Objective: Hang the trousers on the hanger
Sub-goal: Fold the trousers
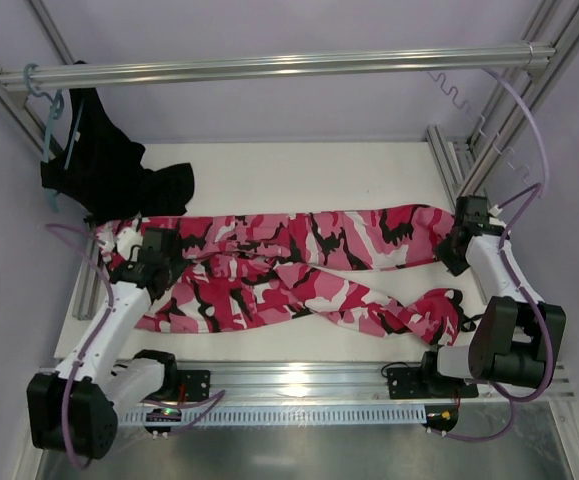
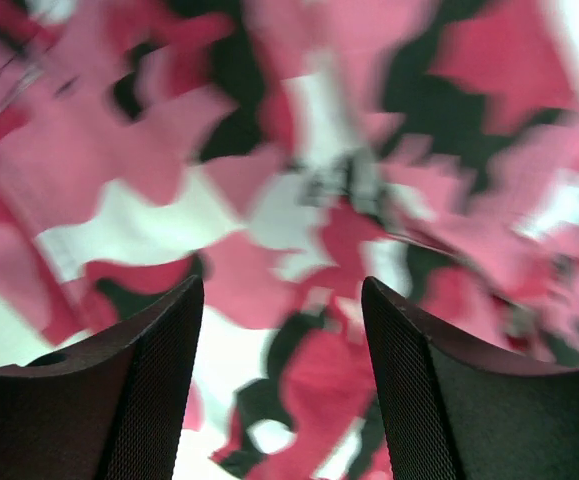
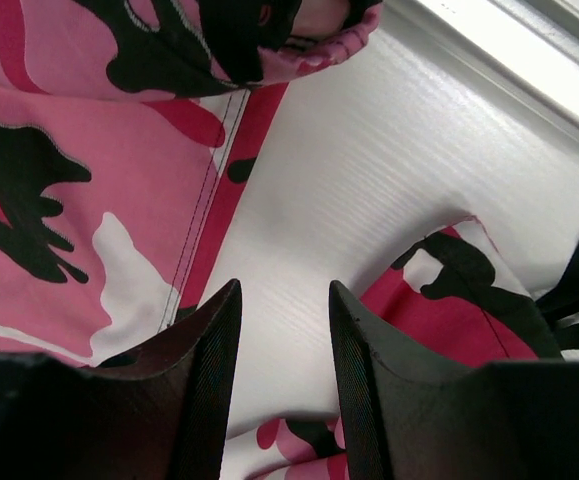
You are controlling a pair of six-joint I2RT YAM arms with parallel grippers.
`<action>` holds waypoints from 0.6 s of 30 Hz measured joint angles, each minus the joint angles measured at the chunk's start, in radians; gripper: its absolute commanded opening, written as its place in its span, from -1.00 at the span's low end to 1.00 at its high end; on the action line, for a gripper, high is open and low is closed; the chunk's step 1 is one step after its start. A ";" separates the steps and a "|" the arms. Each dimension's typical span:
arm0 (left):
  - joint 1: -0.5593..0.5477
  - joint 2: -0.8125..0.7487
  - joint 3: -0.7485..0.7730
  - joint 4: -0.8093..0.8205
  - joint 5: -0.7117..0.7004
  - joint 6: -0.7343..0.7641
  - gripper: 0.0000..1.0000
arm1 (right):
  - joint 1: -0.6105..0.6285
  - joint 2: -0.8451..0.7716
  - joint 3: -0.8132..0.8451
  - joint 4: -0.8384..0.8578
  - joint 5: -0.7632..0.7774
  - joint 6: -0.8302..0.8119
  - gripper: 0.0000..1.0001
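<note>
the trousers [image 1: 299,270] are lying rumpled across the surface [image 1: 299,180], soft, light and likely sagging when lifted, so pinching a thick fold or seamed cuff is looking wisest, while the left tool [image 2: 282,290] and right tool [image 3: 284,290] are hovering parted, holding nothing.

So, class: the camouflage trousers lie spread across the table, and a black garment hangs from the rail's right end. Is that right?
No: the black garment hangs from the rail's left end, on a teal hanger, as the top external view shows. The trousers do lie spread across the table.
</note>
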 measured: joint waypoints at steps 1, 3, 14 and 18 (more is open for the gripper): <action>0.047 0.003 -0.032 -0.013 0.019 -0.016 0.30 | 0.000 0.000 -0.002 0.002 -0.015 -0.005 -0.13; 0.146 0.030 -0.072 -0.038 0.061 -0.034 0.30 | 0.000 0.000 -0.003 0.008 -0.040 -0.013 -0.14; 0.507 0.018 -0.135 -0.101 0.101 -0.041 0.46 | 0.000 -0.005 -0.019 0.053 -0.114 -0.061 -0.13; 0.537 -0.022 -0.188 -0.068 0.067 -0.058 0.46 | 0.000 -0.005 -0.020 0.063 -0.122 -0.067 -0.13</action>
